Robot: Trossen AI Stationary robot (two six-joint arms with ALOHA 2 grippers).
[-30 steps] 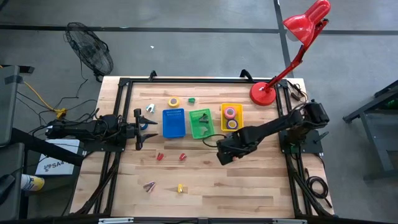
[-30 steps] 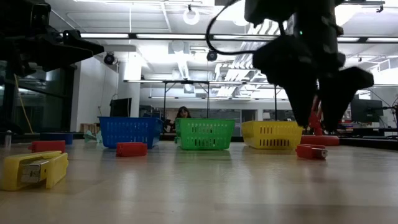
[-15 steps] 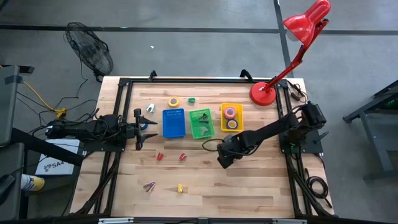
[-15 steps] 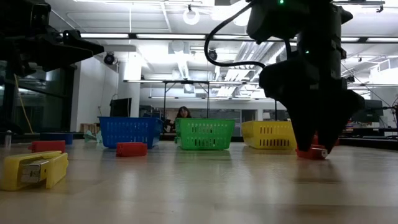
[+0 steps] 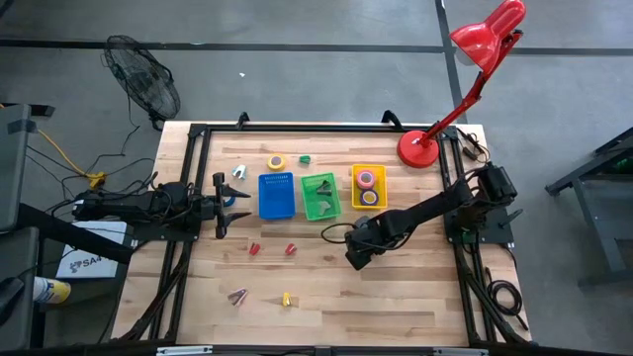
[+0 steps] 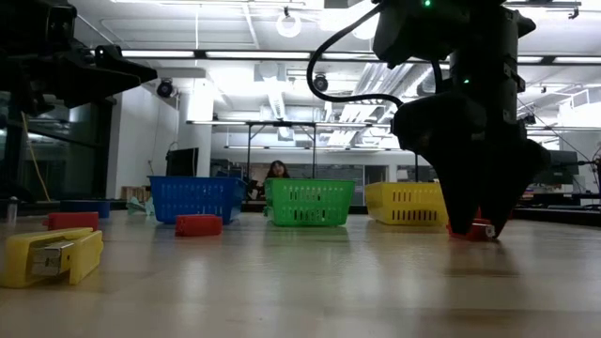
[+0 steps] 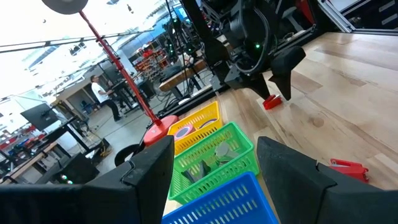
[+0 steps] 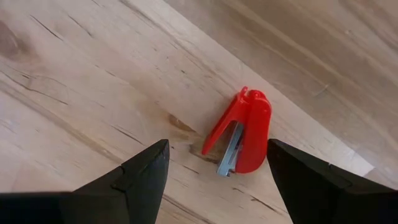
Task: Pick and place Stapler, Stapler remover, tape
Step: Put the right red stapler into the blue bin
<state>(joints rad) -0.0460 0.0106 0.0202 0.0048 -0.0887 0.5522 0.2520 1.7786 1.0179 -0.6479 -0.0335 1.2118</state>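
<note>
My right gripper (image 8: pixel 217 145) is open and low over the table, fingers pointing down. A small red stapler (image 8: pixel 245 134) lies flat on the wood between its fingers, touching neither. The low view shows the same stapler (image 6: pixel 476 231) just under the fingertips of my right gripper (image 6: pixel 474 218). In the high view my right gripper (image 5: pixel 356 253) hides it. My left gripper (image 5: pixel 220 206) waits open at the table's left, next to the blue bin (image 5: pixel 276 196). Two tape rolls (image 5: pixel 367 179) lie in the yellow bin (image 5: pixel 368 170). A yellow roll (image 5: pixel 276 162) lies on the table.
A green bin (image 5: pixel 319 196) holding dark items sits between the blue and yellow bins. Two more red staplers (image 5: pixel 253 249) (image 5: pixel 290 249), a yellow stapler (image 5: pixel 287 299) and a staple remover (image 5: pixel 237 296) lie on the near half. A red desk lamp (image 5: pixel 418 148) stands at the far right corner.
My right gripper has come down toward the table, ending over the small red stapler. The stapler has stayed where it was.
</note>
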